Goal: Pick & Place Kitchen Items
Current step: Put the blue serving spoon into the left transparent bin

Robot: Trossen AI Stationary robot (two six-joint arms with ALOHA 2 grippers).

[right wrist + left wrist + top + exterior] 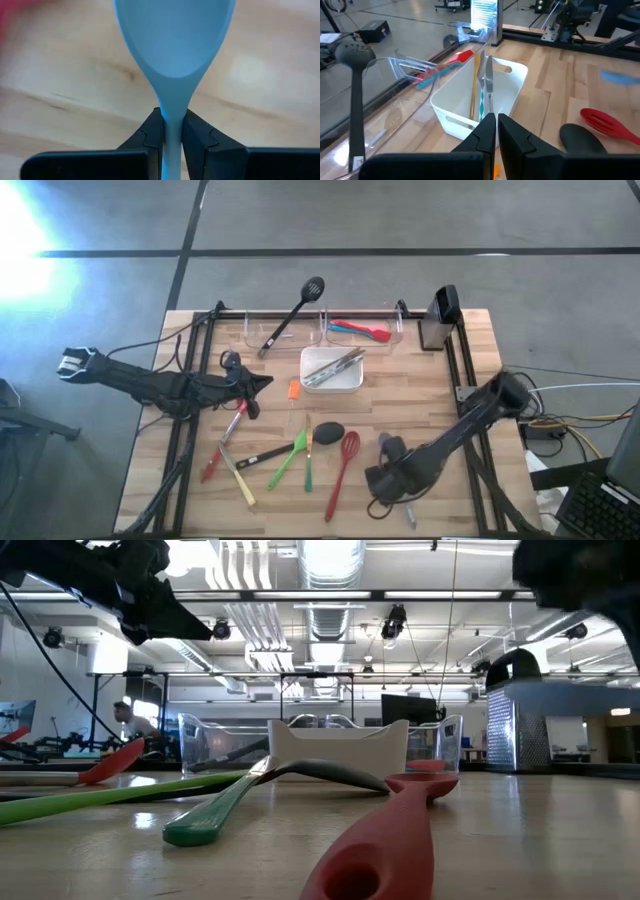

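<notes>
My right gripper (172, 131) is shut on a light blue spoon (175, 40) over the table's near right part, and it also shows in the high view (385, 465). My left gripper (497, 131) is shut and empty, held above the table left of the white square dish (332, 368), and it also shows in the high view (262, 383). Several utensils lie flat on the near table: a red slotted spoon (342, 470), green ones (297, 455), a black spoon (328, 430), and a red spatula (222, 442). My right gripper pinches the blue spoon's neck (173, 120), just behind the bowl, between its two fingers. The handle runs back between the fingers and along them, and the bowl (175, 40) sticks out past the fingertips. Whether the spoon is clear of the wood, I cannot tell.
Two clear bins stand at the far edge. The left bin holds a black slotted spoon (295, 310), and the right bin holds red and blue utensils (360, 330). Pieces of cutlery lie in the white dish. A dark grater (440, 318) stands at the far right. A small orange piece (293, 390) lies near the dish.
</notes>
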